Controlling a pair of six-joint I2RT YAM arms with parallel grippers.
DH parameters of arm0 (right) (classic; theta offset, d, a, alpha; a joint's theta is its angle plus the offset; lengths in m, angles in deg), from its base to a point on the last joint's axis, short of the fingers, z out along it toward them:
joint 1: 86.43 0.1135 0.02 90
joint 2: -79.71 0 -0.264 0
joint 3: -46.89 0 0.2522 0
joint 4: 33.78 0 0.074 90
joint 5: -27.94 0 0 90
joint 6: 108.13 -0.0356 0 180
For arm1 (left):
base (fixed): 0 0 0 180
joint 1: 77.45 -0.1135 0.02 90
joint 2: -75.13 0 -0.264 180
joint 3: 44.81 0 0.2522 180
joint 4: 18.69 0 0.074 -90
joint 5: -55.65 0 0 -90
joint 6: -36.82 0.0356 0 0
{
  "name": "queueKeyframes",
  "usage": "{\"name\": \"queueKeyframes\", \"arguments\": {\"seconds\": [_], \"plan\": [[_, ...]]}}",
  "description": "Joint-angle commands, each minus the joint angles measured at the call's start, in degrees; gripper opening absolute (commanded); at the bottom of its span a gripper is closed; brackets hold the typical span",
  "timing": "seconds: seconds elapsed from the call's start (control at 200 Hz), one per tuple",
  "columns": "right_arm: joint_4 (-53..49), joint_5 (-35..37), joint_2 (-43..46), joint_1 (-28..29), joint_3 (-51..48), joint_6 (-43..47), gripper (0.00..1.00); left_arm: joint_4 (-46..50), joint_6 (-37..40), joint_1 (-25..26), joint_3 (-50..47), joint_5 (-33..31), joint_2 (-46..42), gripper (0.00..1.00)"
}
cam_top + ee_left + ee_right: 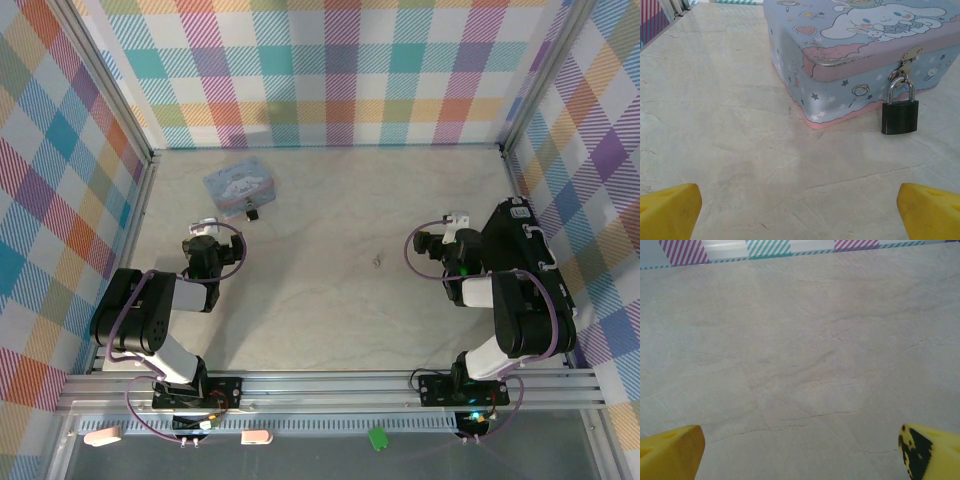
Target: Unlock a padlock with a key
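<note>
The small dark padlock [899,116] with its pale shackle hangs from the hasp of a pale-blue cartoon tin [850,50] and rests on the table; it lies at the tin's near side [252,212]. The thin key [377,261] lies flat on the marble-look table near the middle. My left gripper [205,225] hovers just short of the tin, open, and its yellow fingertips [670,210] stand far apart with bare table between them. My right gripper [450,222] sits right of the key, also open, and nothing lies between its yellow fingertips [672,452].
The tin [241,186] stands at the back left of the table. A big black case [525,240] lies along the right wall beside the right arm. Checked walls and aluminium rails enclose the table on three sides.
</note>
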Motion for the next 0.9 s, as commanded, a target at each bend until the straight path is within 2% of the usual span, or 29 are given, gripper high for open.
{"name": "queueKeyframes", "arguments": {"seconds": [0.0,0.43,0.5,0.61,0.705,0.79,0.84,0.895], "plan": [[0.4,-1.0,-0.1,-0.4,1.0,1.1,0.99,0.4,0.0,0.0,1.3,0.6,-0.2,1.0],[0.5,-1.0,-0.1,-0.3,1.0,1.0,0.99,0.1,0.0,0.0,1.0,0.6,-0.3,1.0],[0.8,-1.0,0.0,-0.4,0.7,1.1,0.99,-1.4,0.8,0.0,0.1,2.2,-0.5,1.0],[1.3,-5.1,0.7,-0.2,0.1,2.9,0.99,-6.2,1.5,0.0,-3.7,3.8,-3.1,1.0],[2.8,-5.0,2.8,-0.2,-1.6,2.9,0.99,-7.1,0.6,0.2,-6.5,0.3,-8.6,1.0],[1.7,-4.4,7.2,0.1,-3.0,3.0,0.99,-5.1,0.3,1.1,-9.4,-3.2,-18.2,1.0],[-2.0,-4.4,11.2,0.5,-3.0,3.0,0.99,-0.3,-0.3,1.4,-9.7,-4.0,-25.2,1.0],[-6.6,-4.4,16.3,1.2,-2.9,3.0,0.99,12.0,-3.4,1.5,-6.9,-6.0,-34.1,1.0]]}}
